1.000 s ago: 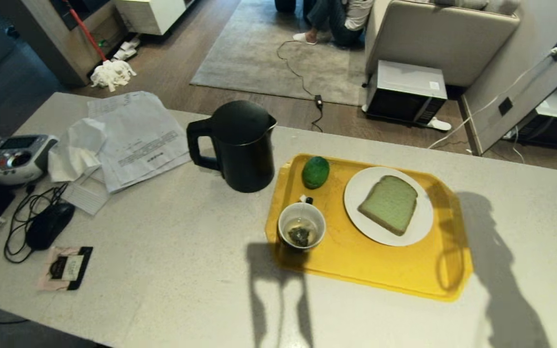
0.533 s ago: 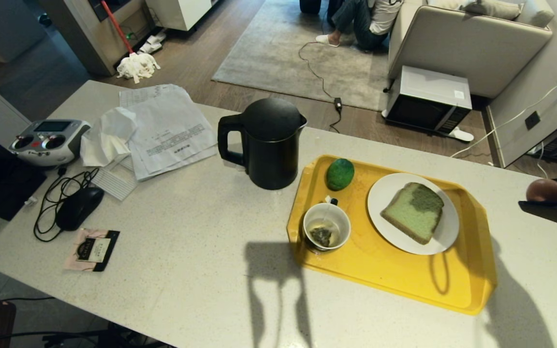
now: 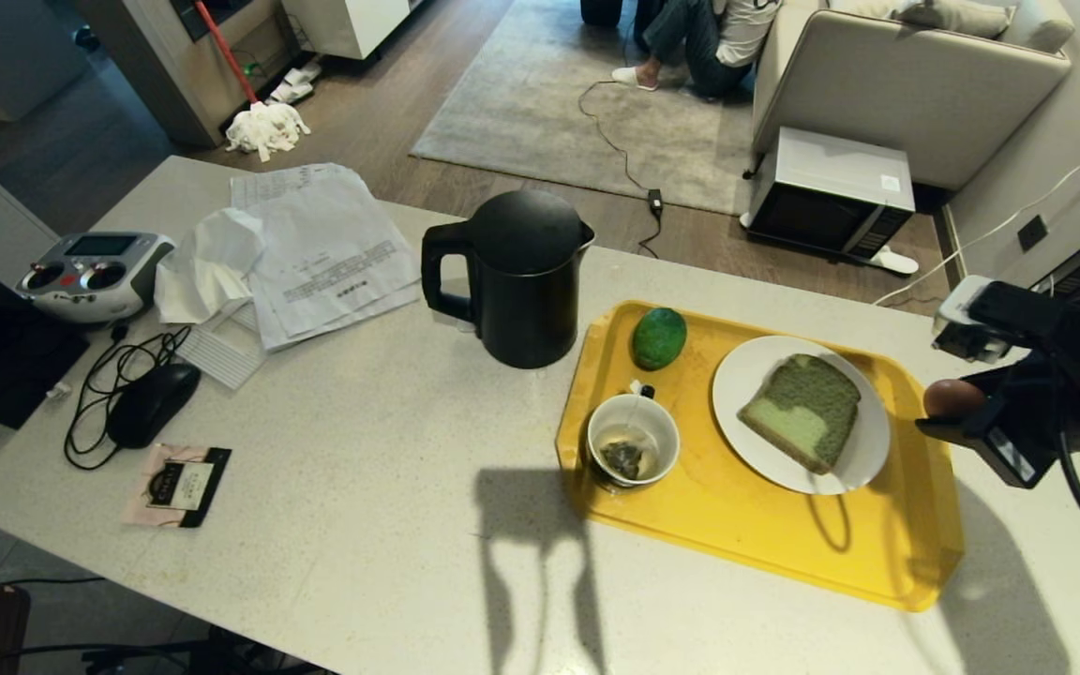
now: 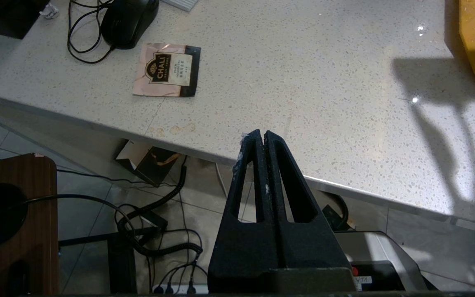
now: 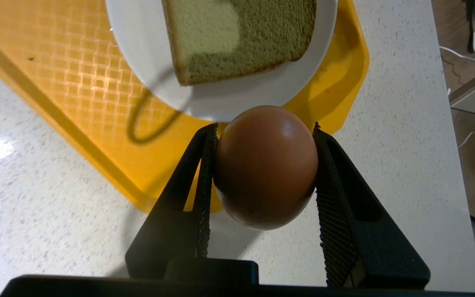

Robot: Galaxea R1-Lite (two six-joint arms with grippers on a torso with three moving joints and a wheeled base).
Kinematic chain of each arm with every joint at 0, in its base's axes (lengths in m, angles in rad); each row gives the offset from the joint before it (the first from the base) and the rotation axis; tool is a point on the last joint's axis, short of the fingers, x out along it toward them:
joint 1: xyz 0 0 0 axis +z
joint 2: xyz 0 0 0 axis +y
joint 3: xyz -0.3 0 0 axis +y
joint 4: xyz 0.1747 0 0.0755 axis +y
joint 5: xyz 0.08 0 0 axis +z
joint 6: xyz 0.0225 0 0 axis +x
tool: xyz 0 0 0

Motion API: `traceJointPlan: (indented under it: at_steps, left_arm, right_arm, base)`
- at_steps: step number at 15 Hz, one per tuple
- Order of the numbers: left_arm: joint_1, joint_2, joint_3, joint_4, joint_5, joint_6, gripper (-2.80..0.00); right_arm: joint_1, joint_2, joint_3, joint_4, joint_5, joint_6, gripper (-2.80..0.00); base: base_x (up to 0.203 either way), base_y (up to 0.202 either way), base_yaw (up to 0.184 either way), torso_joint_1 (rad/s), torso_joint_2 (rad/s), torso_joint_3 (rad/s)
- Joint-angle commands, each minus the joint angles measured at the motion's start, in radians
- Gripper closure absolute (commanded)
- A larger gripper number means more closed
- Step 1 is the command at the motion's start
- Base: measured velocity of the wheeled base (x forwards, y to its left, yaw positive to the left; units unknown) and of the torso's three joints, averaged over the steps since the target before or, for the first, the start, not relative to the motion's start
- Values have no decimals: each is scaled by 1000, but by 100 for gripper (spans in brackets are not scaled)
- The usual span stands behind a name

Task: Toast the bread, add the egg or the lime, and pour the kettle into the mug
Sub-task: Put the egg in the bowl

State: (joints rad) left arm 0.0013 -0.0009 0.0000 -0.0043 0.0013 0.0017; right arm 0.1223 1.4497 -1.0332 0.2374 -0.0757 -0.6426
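Observation:
My right gripper [image 3: 943, 409] is shut on a reddish-brown egg [image 3: 951, 397], hanging just off the right end of the yellow tray [image 3: 737, 534]. The right wrist view shows the egg [image 5: 266, 165] clamped between both pads [image 5: 204, 173], above the tray's rim and near the white plate [image 5: 229, 103]. The green bread [image 3: 801, 411] lies on that plate [image 3: 744, 377], partly in the arm's shadow. The lime [image 3: 659, 337] and the mug [image 3: 634, 441], with a tea bag inside, sit at the tray's left. The black kettle [image 3: 521, 281] stands left of the tray. My left gripper [image 4: 261, 134] is parked, shut and empty, above the counter's front edge.
Papers [image 3: 329, 248], a tissue, a grey controller [image 3: 95, 274], a mouse [image 3: 151, 403] with its cable and a tea packet [image 3: 179, 485] lie on the counter's left. Beyond the counter are a microwave [image 3: 831, 192] on the floor, a sofa and a seated person [image 3: 699, 37].
The head view shifted early on, then held still. My right arm has come in from the right edge toward the tray with the egg. Its shadow now covers more of the bread.

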Motion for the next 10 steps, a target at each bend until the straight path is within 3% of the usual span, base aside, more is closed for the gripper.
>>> traceJointPlan:
  at_steps: [1,4,10]
  left_arm:
    - [0,-1,0,0,0,0,0]
    - [0,-1,0,0,0,0,0]
    - [0,-1,0,0,0,0,0]
  right_arm:
    - [12,121,-2,-64,-27,-3,0]
    - [13,215,-29,-117,-88,-2,0]
    - [23,292,-34,-119,-92,1,0]
  base:
    - [0,0,0,0,0,0]
    - [0,0,0,0,0,0]
    - [0,0,0,0,0,0]
